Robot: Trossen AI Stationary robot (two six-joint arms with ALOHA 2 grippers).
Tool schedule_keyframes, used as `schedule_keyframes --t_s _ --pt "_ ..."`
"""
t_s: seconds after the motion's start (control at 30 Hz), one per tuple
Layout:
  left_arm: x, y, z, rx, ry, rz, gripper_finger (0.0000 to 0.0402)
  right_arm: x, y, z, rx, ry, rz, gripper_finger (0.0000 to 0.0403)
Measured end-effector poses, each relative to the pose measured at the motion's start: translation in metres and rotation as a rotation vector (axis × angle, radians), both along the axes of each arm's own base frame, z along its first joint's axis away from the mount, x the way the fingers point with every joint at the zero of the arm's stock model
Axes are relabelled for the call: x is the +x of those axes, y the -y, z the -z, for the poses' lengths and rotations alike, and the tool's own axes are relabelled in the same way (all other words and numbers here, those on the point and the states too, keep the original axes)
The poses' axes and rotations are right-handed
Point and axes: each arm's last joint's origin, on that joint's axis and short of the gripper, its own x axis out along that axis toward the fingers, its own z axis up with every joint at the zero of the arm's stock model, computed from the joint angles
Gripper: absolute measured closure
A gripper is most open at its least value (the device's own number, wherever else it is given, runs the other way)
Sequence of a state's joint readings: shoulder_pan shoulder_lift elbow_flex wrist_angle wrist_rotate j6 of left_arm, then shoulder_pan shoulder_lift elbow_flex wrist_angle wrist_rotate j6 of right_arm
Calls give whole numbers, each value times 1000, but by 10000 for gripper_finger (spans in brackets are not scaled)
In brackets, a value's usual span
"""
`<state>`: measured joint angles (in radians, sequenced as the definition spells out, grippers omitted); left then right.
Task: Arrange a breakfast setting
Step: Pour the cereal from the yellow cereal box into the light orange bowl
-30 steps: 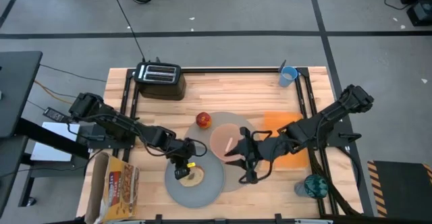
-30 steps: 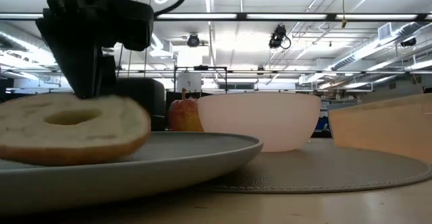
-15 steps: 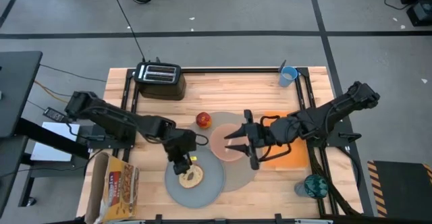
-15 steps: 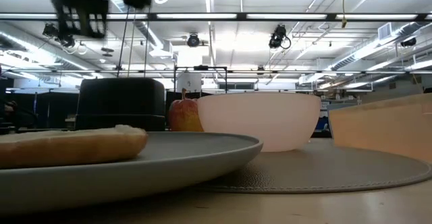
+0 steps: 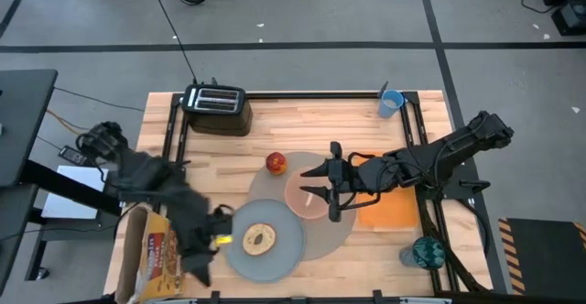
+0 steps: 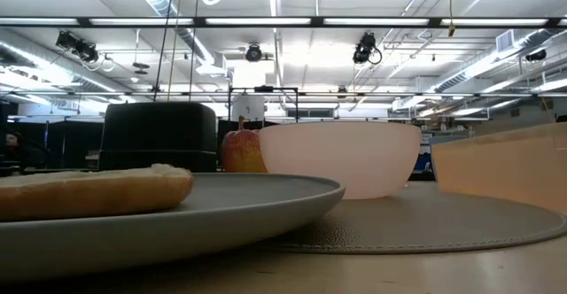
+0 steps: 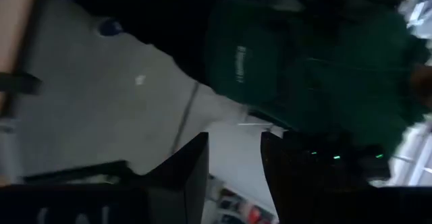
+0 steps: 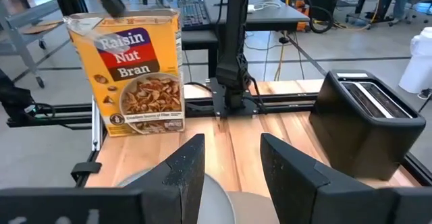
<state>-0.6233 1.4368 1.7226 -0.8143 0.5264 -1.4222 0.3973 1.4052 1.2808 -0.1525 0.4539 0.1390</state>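
The yellow cereal box [image 8: 130, 70] reads "Raisin Nut Bran".

The desk [image 5: 302, 121] is showing pale, matt wood planks. The grey plate [image 6: 266, 201] is looking smooth with a satin sheen, the placemat [image 6: 443, 223] pebbled like leather and matt, the pink bowl [image 6: 341, 157] smooth, the cereal box [image 8: 138, 72] printed cardboard, the toaster [image 8: 368, 126] matt black.

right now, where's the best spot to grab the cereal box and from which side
Probably the upper half of the yellow cereal box, pinched across its thin depth from above. It stands upright at the table's left front corner, narrow and tall, so its broad faces look too wide for the jaws. The left gripper is nearest; the bagel already lies on the grey plate.
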Motion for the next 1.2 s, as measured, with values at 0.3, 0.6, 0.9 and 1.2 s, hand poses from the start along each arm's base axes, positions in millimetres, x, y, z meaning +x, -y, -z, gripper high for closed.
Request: schedule_keyframes --t_s 0.3,0.6,0.9,1.2 --pt "-48 28 -36 -126 -237 -80 261 1 2 -1 -9 8 3 252" --pt "-87 44 -30 -117 -656 -133 260 13 35 -4 -152 20 -2 230" --pt "-117 -6 -34 -13 -779 -221 260 22 83 -4 -142 11 -28 172" --pt "-125 -45 -18 200 -803 -482 260 23 107 -1 -137 -22 -63 166"
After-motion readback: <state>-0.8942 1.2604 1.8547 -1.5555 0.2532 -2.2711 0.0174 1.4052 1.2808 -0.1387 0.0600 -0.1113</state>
